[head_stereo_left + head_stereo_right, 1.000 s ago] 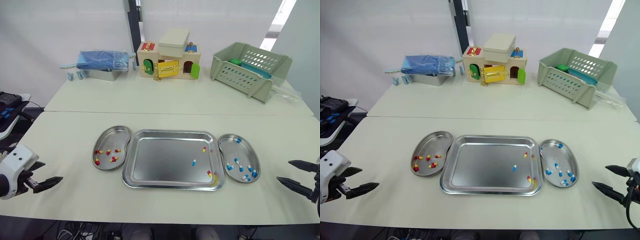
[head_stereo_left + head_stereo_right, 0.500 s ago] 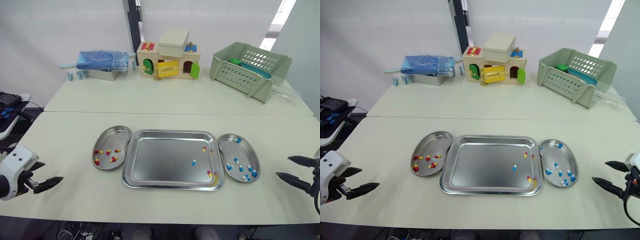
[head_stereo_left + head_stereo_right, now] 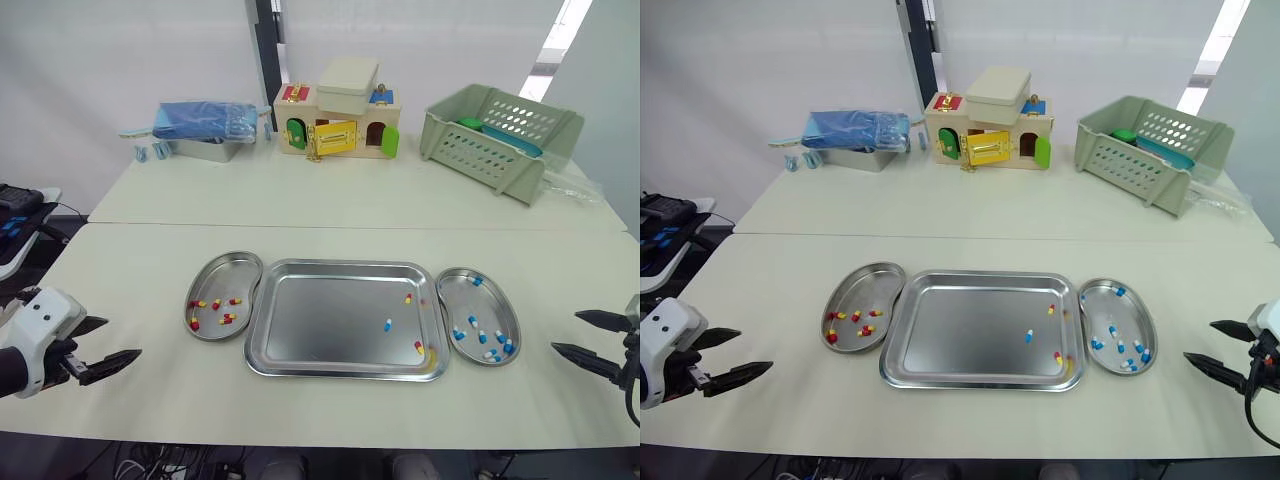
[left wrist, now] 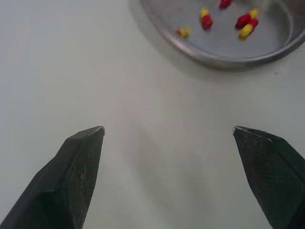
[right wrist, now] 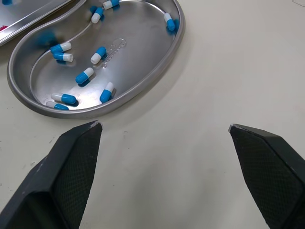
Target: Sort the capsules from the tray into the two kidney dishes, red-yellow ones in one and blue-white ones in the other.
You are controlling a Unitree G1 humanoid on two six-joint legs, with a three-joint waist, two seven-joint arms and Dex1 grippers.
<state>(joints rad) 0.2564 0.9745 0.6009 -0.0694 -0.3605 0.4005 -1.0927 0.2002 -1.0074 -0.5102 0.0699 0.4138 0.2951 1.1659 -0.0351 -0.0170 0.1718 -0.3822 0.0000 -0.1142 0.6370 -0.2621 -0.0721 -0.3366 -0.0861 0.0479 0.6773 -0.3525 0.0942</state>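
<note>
While both arms hang low at the frame's bottom corners, the steel tray (image 3: 320,322) lies in the middle of the white table (image 3: 330,205), flanked by the two kidney dishes, each just beside one short side. Three capsules show along the tray's right part: a red-yellow capsule (image 3: 408,298) near its upper right corner, a blue-white capsule (image 3: 388,324) below it, and a second red-yellow one (image 3: 419,348) near the lower right corner. At centre left, the left kidney dish (image 3: 230,270) holds a handful of red-yellow capsules (image 3: 227,318); at centre right, the right kidney dish (image 3: 462,300) holds several blue-white capsules (image 3: 476,334). At the lower left of the frame the left gripper (image 3: 124,337) is over bare table, well apart from its dish, its jaws spread wide and holding nothing. At the lower right, the right gripper (image 3: 565,332) is near the right dish, its jaws likewise wide apart and empty. Along the top of the frame stand a blue bundle (image 3: 205,120), a wooden toy house (image 3: 338,118) and a green basket (image 3: 500,130).
</note>
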